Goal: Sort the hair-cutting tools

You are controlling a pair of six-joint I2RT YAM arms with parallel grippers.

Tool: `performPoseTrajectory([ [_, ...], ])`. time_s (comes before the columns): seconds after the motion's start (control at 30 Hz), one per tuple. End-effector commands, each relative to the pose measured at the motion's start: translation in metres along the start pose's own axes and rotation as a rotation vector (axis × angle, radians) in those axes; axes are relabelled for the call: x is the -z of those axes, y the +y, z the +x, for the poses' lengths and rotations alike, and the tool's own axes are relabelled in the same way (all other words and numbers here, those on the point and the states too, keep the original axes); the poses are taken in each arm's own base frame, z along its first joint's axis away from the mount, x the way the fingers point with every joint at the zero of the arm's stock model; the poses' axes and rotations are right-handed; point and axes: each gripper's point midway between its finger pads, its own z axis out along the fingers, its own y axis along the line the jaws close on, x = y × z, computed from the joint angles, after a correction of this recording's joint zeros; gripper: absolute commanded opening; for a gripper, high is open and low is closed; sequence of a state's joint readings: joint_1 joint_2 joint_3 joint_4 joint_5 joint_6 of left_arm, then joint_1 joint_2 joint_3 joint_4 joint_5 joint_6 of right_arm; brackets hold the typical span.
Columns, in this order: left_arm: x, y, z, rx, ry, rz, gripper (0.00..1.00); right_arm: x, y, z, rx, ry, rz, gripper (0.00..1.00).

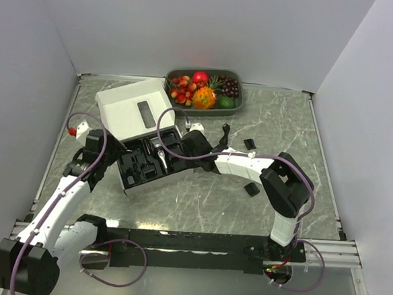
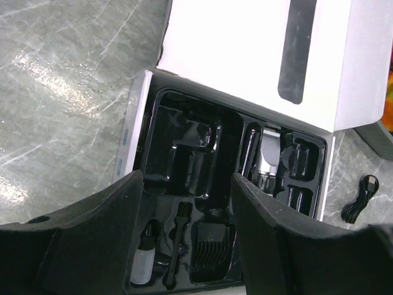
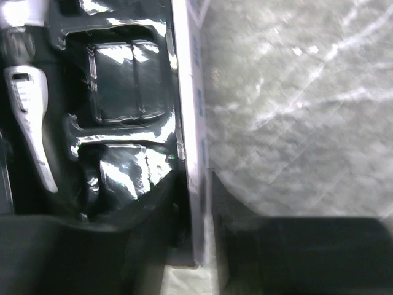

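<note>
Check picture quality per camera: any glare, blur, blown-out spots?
Top view: sharp, evenly lit, only faint shadows. Left wrist view: table glares at upper left; the left gripper's fingers sit close and soft. Right wrist view: whole frame soft, table blown out in streaks, glossy black tray throws bright highlights.

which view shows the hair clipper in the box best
Left wrist: the hair clipper lies in its slot in the black tray, one silver end plain to see, the rest hidden behind the gripper's finger. The top view shows it only small. The right wrist view crops it to a silver strip at the left edge.
</note>
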State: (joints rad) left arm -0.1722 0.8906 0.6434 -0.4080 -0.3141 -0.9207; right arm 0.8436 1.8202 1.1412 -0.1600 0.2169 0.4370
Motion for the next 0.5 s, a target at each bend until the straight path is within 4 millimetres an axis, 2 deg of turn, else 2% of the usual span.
performPoseTrajectory([
  [0.0,0.007,-0.008,-0.013,0.03,-0.062,0.032,0.65,0.02,-0.013,0.03,0.043,0.141,0.067,0.55],
  [0.1,0.013,-0.01,-0.018,0.031,-0.078,0.038,0.65,0.027,0.002,0.015,0.064,0.119,0.05,0.7],
  [0.23,0.023,-0.016,-0.024,0.031,-0.09,0.063,0.65,0.046,0.013,-0.012,0.051,0.057,0.024,0.75],
  [0.3,0.026,-0.018,-0.025,0.028,-0.09,0.072,0.65,0.055,0.012,-0.022,0.042,0.033,0.025,0.77],
  [0.33,0.028,-0.019,-0.027,0.032,-0.095,0.083,0.65,0.065,0.013,-0.035,0.032,0.0,0.025,0.79],
  [0.4,0.03,-0.02,-0.027,0.029,-0.096,0.089,0.65,0.074,0.003,-0.043,0.024,-0.016,0.066,0.81],
  [0.47,0.031,-0.019,-0.025,0.023,-0.092,0.092,0.65,0.081,-0.009,-0.059,-0.004,-0.044,0.092,0.81],
])
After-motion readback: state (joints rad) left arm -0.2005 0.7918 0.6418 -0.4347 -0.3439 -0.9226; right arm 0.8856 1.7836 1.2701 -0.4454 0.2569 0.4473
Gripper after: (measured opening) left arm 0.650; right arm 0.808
